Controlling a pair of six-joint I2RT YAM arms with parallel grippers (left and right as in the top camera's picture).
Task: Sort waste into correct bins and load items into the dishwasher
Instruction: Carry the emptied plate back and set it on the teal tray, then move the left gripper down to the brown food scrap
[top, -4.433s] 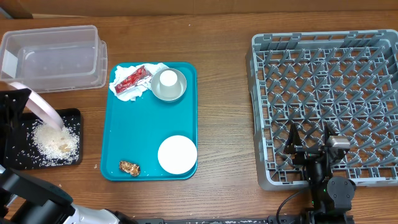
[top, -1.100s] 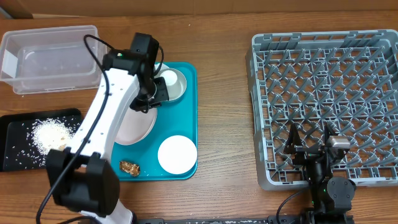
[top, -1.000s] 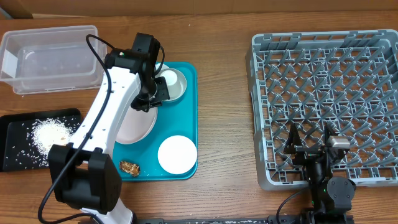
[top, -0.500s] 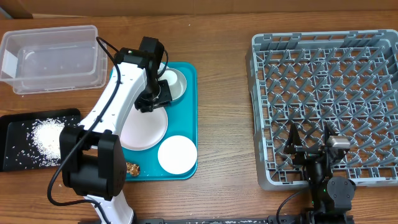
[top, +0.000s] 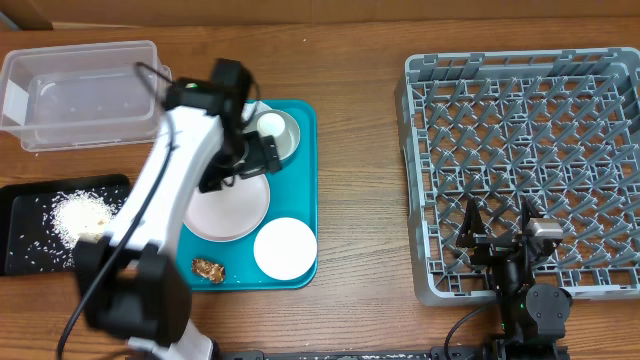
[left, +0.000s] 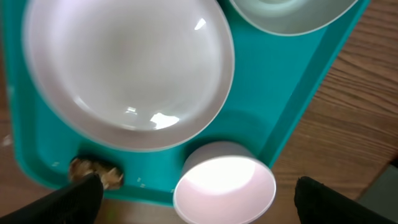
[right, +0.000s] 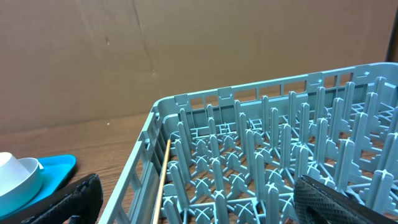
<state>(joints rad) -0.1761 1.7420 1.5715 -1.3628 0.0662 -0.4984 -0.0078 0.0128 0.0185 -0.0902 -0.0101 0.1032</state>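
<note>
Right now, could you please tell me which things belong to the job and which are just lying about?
Job: large plate, deep white bowl, bowl, cup, rice, food lump, clear tub, black tray, dish rack.
Lying about: teal tray, thin stick.

A brown wooden desk (top: 360, 120) carries four things. At the far left stands a clear plastic tub (top: 80, 100). Nearer than it, at the left edge, lies a shallow black tray (top: 20, 205). Right of both, left of centre, a teal serving tray (top: 300, 190) lies with its long side running near to far. A large grey dish rack (top: 410, 180) fills the right side, with bare wood between it and the teal serving tray.
</note>
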